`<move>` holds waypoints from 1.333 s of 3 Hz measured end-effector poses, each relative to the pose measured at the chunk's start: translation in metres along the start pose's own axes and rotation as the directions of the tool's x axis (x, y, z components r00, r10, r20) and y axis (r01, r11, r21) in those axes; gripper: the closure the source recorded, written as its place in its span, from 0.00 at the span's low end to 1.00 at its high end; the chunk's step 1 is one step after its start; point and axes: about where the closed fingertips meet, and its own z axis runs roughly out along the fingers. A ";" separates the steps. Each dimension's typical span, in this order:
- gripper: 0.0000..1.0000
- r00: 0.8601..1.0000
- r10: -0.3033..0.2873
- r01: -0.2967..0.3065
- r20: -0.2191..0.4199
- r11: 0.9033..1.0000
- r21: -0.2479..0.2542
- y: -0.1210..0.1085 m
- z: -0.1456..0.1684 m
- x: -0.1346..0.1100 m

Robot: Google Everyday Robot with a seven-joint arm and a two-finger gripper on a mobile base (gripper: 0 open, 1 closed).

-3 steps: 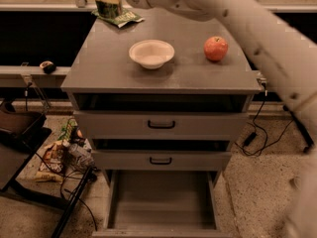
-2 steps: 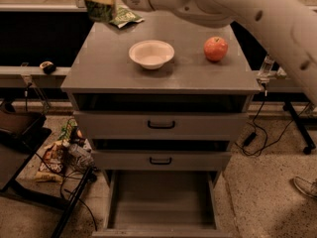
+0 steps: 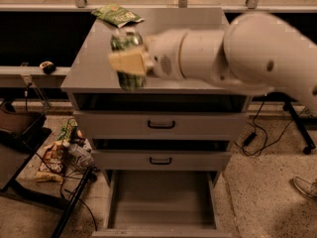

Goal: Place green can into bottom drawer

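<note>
1. the gripper hangs over the front left part of the cabinet top. it sits at the end of a thick white arm that comes in from the right side.
2. the claw is closed around the green can. one beige finger lies across the middle of the can, and the dark green body shows above and below this finger.
3. the can seems about upright, with its silver top towards the back of the cabinet. it is blurred, so i cannot tell the tilt exactly.
4. the can is in the claw near the front edge of the cabinet top, well above the bottom drawer and not inside it.
5. the bottom drawer is pulled out towards me, and its flat grey floor is visible.
6. above it are the middle drawer and the top drawer, each with a black handle on its front.
7. a green snack bag lies at the back left of the cabinet top, apart from the can.
8. on the floor to the left of the cabinet there is a pile of packets and cables. to the right a black cable runs over the floor, and a shoe shows at the edge.
</note>
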 end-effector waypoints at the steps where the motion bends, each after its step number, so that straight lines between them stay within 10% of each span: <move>1: 1.00 0.995 0.054 -0.049 -0.086 0.997 0.056 -0.006 -0.003 0.102; 2: 1.00 0.991 0.060 -0.049 -0.120 0.995 0.092 -0.005 0.017 0.203; 4: 1.00 0.991 0.076 -0.061 -0.108 0.989 0.132 -0.018 0.028 0.229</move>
